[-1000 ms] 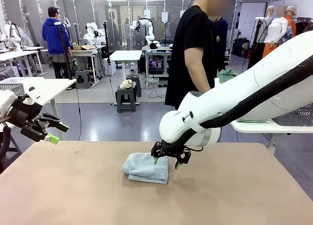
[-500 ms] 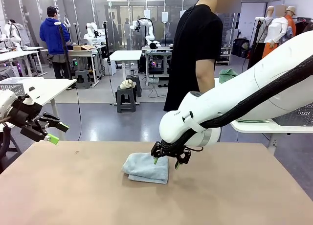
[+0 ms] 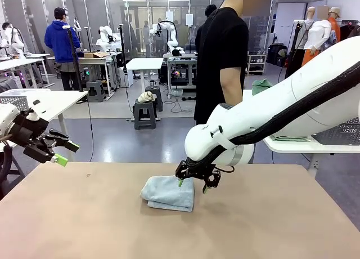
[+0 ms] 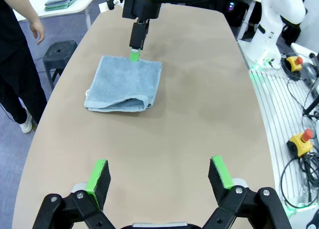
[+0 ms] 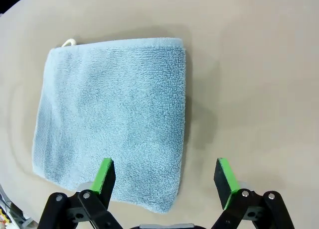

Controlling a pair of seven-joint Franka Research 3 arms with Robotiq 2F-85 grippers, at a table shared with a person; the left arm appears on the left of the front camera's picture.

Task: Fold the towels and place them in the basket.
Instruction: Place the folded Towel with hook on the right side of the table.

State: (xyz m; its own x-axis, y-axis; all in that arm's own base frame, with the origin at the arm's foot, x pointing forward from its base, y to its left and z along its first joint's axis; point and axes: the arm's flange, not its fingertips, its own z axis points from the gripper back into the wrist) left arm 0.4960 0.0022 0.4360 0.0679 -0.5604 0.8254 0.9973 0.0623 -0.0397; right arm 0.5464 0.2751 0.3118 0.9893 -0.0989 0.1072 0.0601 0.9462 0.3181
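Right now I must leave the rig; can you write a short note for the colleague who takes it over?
Left tool: open, empty, raised at the table's left end.
Right tool: open, over the right edge of the blue-grey towel, gripping nothing.
Towel: folded, lying mid-table.
Done: this towel is folded.
Left: grasp it and put it in the basket, probably the grey mesh one on the side table at right.

— Classification of this site?
— Laboratory. Indicators: white worktables [image 3: 144, 63], glass partitions [image 3: 34, 11], upper left in front view; emergency-stop buttons [image 4: 301, 139], floor cables [image 4: 310, 97], right edge in left wrist view.
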